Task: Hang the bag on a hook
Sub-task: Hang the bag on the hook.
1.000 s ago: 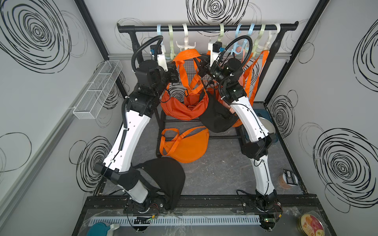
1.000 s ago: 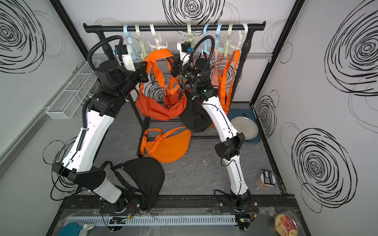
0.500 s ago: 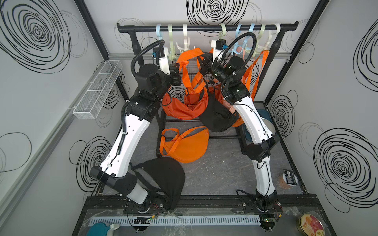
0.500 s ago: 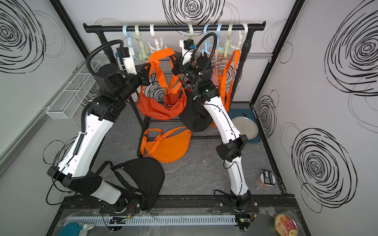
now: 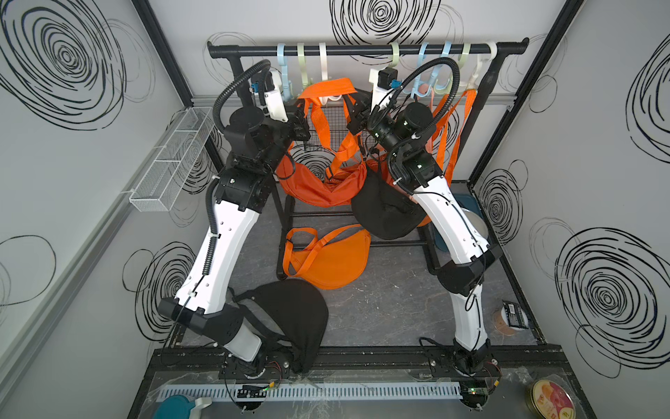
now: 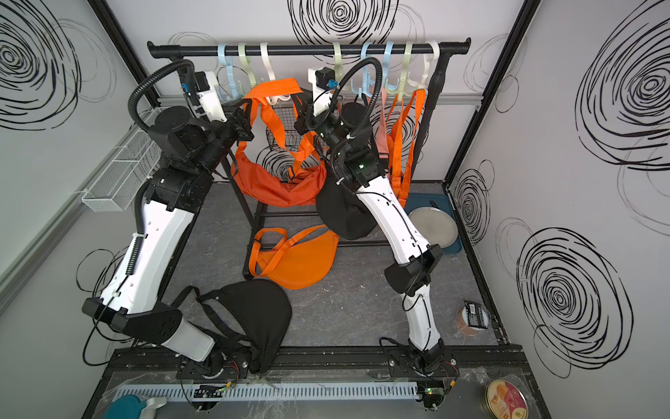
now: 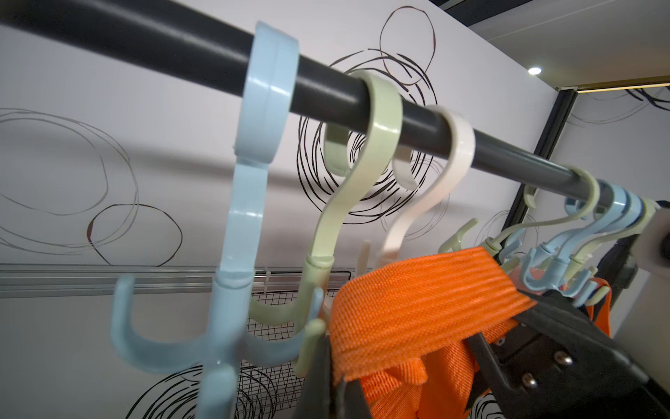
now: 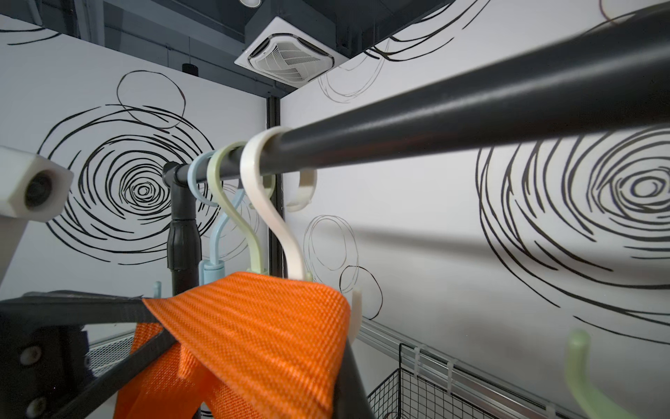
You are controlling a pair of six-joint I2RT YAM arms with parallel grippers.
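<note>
Finding: both arms are raised at the far rail [image 5: 362,49], and the orange bag [image 5: 319,185] hangs in the air between them by its strap [image 5: 326,86].

Left gripper [image 5: 302,125]: clenched on the strap, as you can see in the left wrist view, where the webbing [image 7: 417,301] runs out from between its black fingers [image 7: 544,348].

Right gripper [image 5: 353,119]: likewise clamped on the strap [image 8: 253,326], at its other end.

Relation that governs your next move: the stretched span of strap lies left to right, parallel to the rail, with the bag's body slung below it. The white hook [image 5: 322,60] sits between the two grippers, about equally close to each. Its lower prongs [image 5: 331,98] lie just at the far edge of the span. One prong tip [image 8: 357,312] shows right beside the webbing. I cannot tell whether the strap has passed over a prong or only rests against it.

Judgement: the hang is not confirmed. You will likely need to carry the span past a prong tip, then lower it before either grip lets go.

Writing: nothing legible. The jar [image 5: 509,319] at the near right carries a dark label too small to read.
</note>
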